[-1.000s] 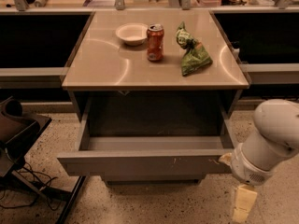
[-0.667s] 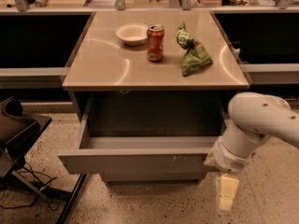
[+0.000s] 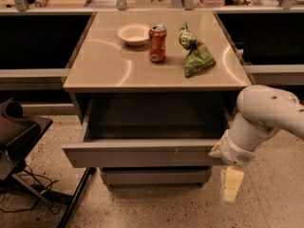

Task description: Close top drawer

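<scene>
Cables (image 3: 19, 198) are trailing over the speckled floor (image 3: 156, 208) at the far left, under a dark stand (image 3: 21, 132). Next to it the top drawer (image 3: 137, 156) is standing pulled well out from beneath the tabletop (image 3: 104, 68), its grey front facing me and its inside lying in shadow. A shorter drawer front (image 3: 154, 176) is showing just below it. Up on the tabletop a pale bowl (image 3: 134, 34), an orange can (image 3: 157, 42) and a crumpled green bag (image 3: 196, 55) are sitting in a row. At the right the white arm (image 3: 266, 115) is bending down past the drawer's right end. The end effector (image 3: 232, 185) is hanging below that corner, pointing at the floor; it is wide open.
</scene>
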Robot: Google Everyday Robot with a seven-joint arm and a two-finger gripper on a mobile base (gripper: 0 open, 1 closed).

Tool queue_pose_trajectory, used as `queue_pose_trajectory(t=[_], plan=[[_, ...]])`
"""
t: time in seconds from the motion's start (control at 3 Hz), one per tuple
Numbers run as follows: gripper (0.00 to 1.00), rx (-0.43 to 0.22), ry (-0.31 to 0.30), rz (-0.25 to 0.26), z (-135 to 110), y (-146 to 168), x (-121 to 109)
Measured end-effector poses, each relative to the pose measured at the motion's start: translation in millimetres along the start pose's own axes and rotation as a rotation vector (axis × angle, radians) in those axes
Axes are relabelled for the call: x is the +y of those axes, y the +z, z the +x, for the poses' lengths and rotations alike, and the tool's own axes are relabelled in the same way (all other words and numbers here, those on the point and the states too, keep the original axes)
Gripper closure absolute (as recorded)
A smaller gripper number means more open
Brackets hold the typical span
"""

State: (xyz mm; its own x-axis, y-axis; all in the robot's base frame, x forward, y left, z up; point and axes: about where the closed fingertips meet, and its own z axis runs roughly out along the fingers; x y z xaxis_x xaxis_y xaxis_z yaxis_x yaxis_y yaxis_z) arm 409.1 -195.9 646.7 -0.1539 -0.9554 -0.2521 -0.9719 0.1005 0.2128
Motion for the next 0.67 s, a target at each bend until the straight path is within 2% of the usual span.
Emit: queue_pose_trajectory(t=[0.33,0.67], plan=[[0.0,-0.036,0.076,0.004,13,-10,-21],[0.0,-0.067,0.123,0.025,22,-24,-46]])
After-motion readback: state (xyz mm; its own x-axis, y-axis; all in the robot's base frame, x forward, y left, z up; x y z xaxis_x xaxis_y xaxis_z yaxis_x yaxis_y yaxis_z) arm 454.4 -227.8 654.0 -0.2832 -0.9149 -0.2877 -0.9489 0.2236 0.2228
